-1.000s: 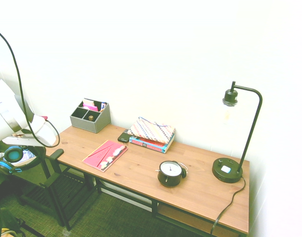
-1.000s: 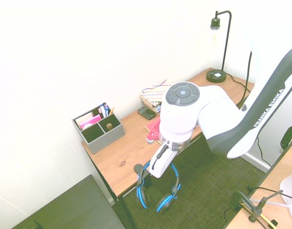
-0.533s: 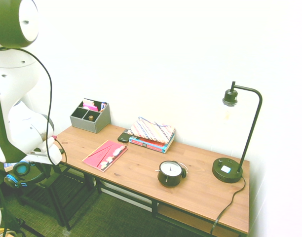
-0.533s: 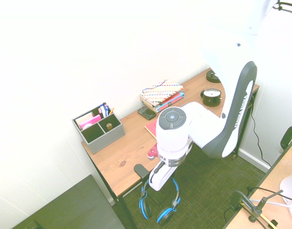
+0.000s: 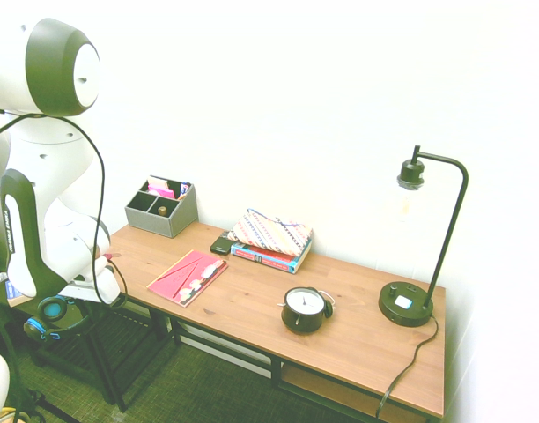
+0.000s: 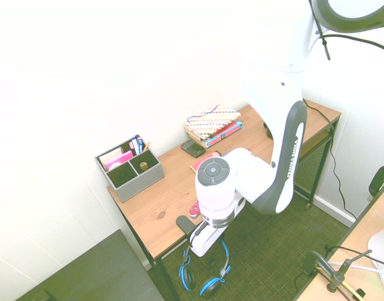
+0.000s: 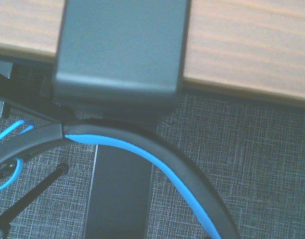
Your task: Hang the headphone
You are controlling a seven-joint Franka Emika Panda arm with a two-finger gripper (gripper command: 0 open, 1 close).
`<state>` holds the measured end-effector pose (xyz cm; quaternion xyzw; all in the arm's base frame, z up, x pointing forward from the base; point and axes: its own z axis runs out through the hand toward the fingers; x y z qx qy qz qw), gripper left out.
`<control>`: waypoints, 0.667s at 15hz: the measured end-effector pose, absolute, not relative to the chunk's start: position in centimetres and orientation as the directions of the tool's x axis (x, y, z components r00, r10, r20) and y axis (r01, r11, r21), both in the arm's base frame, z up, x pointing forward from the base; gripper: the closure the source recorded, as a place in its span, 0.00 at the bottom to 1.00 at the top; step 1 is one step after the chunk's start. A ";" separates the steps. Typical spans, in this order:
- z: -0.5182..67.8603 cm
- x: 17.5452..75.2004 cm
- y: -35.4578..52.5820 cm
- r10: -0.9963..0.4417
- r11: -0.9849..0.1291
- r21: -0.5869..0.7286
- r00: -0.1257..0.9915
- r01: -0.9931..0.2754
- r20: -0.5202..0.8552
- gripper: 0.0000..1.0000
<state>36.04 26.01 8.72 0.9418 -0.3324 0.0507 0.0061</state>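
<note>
Headphones [image 6: 212, 286] dangling just off the desk's [image 5: 225, 300] left end, folks, the gripper [image 6: 197, 251] clenched on their headband, right by the black hanger [image 6: 186, 224] on the desk's edge. Gray organizer [image 5: 164, 216] sits at the desk's back left, red notebook [image 5: 188, 277] toward its front, stacked books [image 5: 269, 254] at its back, alarm clock [image 5: 304, 310] near its front, lamp [image 5: 406, 304] at its right end.

On the brown desk [image 6: 165, 208], the grey organizer [image 6: 134, 179] stands near the left corner, and the dark hook [image 6: 185, 224] sits at the front edge. The blue headphones [image 6: 225, 271] hang below this edge, under the gripper [image 6: 195, 249]. Near the back edge, the phone [image 6: 193, 148] lies just beside the books [image 6: 224, 133].
</note>
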 end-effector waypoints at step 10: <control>6.8 37.7 25.8 -0.630 -0.774 0.042 0.775 -0.632 0.051 0.00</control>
